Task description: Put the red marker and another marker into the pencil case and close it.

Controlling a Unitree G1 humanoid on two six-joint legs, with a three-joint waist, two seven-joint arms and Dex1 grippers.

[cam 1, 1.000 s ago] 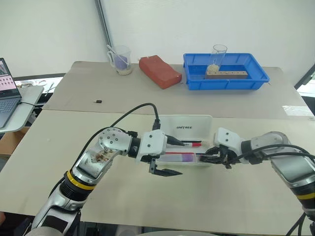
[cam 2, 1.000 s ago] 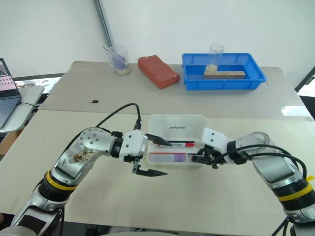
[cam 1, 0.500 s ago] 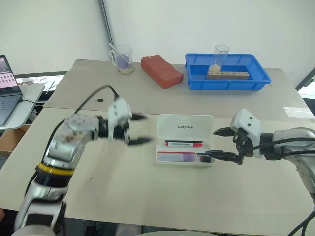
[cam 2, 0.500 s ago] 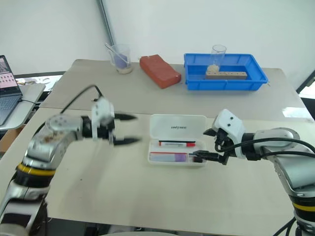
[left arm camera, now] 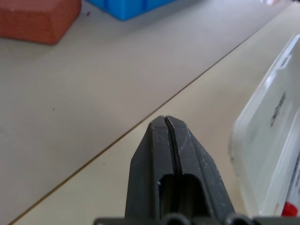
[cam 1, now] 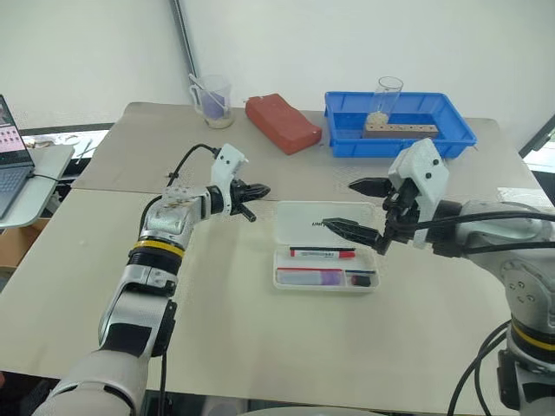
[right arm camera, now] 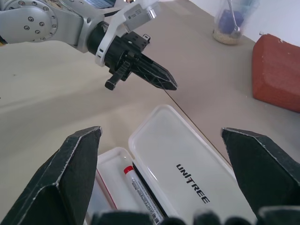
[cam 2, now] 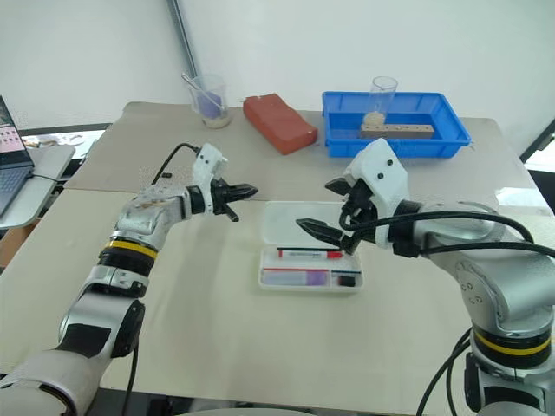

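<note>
The pencil case (cam 1: 299,227) lies open in the middle of the table, its lid flat behind the tray. In the tray rest the red marker (cam 1: 323,253) and, in front of it, the purple marker (cam 1: 310,277). My left gripper (cam 1: 260,190) is shut and empty, its pressed-together fingertips (left arm camera: 165,123) pointing at the lid's far left corner from just beside it. My right gripper (cam 1: 340,204) hovers wide open over the lid, holding nothing. Its wrist view looks down on the lid (right arm camera: 187,164) and shows the left gripper (right arm camera: 166,83) beyond it.
At the back stand a blue tray (cam 1: 451,143) with a wooden block and a glass, a red brick (cam 1: 282,124) and a plastic cup (cam 1: 213,102). A laptop (cam 1: 10,143) sits off the table's left side. A small black item (cam 1: 362,279) lies in the case's right end.
My left gripper left the case front, swung left and moved away from me to the lid's far left corner, shutting. My right gripper rose from the case's right end and opened wide over the lid.
</note>
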